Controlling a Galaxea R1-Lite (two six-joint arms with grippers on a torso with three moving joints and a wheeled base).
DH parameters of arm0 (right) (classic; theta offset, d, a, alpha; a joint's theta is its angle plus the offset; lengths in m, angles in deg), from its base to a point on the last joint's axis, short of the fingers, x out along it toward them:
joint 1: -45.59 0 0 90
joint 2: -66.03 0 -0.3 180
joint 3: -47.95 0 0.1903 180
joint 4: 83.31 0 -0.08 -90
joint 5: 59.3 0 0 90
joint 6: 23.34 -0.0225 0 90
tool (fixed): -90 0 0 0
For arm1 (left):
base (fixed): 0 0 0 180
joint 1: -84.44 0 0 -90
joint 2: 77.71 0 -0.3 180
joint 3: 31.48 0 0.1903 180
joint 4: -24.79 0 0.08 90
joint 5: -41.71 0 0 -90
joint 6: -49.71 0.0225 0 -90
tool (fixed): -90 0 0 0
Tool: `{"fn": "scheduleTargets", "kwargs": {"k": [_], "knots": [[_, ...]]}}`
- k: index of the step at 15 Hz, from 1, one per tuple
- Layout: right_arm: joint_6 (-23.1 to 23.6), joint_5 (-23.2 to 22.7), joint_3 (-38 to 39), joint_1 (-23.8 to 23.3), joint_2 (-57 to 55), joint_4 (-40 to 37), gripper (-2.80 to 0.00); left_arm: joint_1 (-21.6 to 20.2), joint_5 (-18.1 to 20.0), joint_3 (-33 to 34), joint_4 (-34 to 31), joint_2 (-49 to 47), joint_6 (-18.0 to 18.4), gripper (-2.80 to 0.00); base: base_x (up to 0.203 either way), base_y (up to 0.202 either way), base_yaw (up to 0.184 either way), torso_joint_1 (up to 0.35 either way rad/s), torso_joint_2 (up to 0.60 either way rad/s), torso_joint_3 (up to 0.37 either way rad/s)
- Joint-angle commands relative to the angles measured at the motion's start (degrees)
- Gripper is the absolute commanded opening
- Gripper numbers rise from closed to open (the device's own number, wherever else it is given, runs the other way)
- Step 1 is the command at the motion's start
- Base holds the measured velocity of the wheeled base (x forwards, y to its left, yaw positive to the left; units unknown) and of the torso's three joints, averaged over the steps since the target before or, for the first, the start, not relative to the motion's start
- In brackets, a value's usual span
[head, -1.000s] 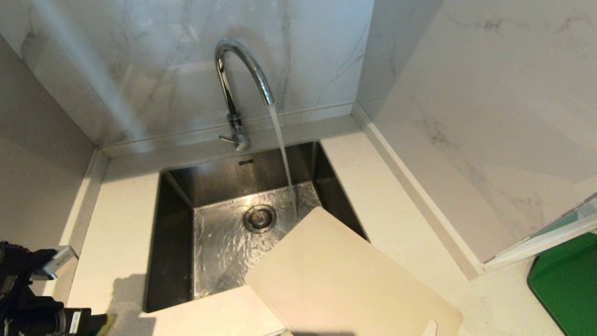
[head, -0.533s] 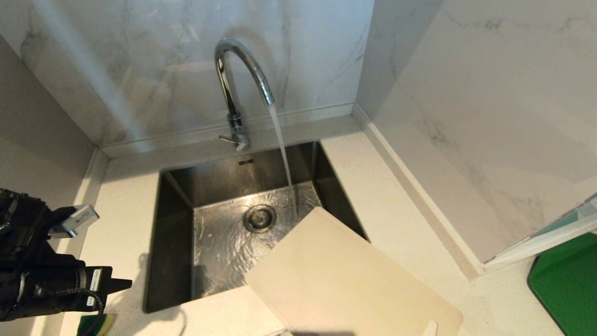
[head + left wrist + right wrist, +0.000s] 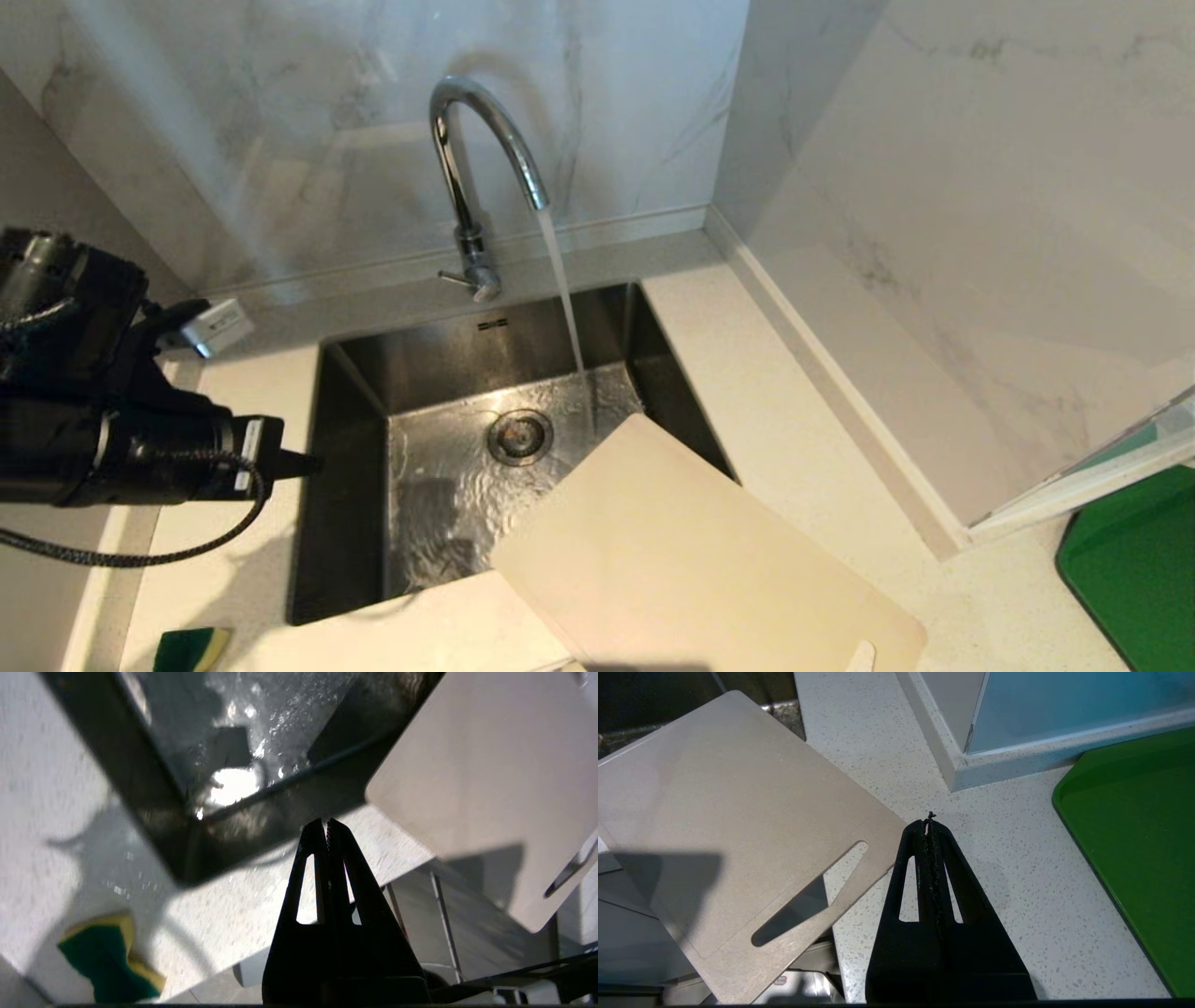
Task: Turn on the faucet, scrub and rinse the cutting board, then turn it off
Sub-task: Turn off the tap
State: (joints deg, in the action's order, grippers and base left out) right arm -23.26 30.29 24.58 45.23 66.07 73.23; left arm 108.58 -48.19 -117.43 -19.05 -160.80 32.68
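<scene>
We are judging scrub done: left gripper (image 3: 327, 828) closed empty over sink (image 3: 308, 523) (sponge (image 3: 100, 956) ungrasped); right gripper (image 3: 930, 828) closed, parked; 1 cutting board (image 3: 691, 560).

Chrome faucet (image 3: 467, 168), steel sink (image 3: 355, 392), pale beige board (image 3: 691, 560), speckled white counter (image 3: 794, 373), green-yellow sponge (image 3: 191, 649), green mat (image 3: 1139, 560), black grippers (image 3: 326, 828).

left tool (image 3: 327, 823): closed, empty | below: sink (image 3: 154, 788) corner | cutting board (image 3: 490, 788) beside | sponge (image 3: 100, 956) on counter (image 3: 42, 826)
</scene>
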Motion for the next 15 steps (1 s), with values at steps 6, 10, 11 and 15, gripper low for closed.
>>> {"fn": "scheduleTargets", "kwargs": {"k": [6, 10, 11, 15], "knots": [[0.0, 0.0, 0.1, 0.0, 0.0, 0.0, -2.8, 1.3, -3.1, -25.7, -1.4, -22.2, 0.2, -2.8, 0.0, 0.0, 0.0, 0.0, 0.0, 0.0], [0.0, 0.0, 0.1, 0.0, 0.0, -0.1, -2.8, 1.4, -4.6, -38.3, -1.0, -32.4, 2.4, -2.8, 0.0, 0.0, 0.0, 0.0, 0.0, 0.0], [0.0, 0.0, 0.1, 0.0, 0.0, -0.1, -2.8, 1.4, -5.9, -42.1, -1.0, -35.0, 3.1, -2.8, 0.0, 0.0, 0.0, 0.0, 0.0, 0.0], [0.0, 0.0, 0.1, 0.0, 0.0, 0.0, -2.8, 1.1, -8.2, -49.1, 5.8, -42.4, 5.5, -2.8, 0.0, 0.0, 0.0, 0.0, 0.0, 0.0]]}}
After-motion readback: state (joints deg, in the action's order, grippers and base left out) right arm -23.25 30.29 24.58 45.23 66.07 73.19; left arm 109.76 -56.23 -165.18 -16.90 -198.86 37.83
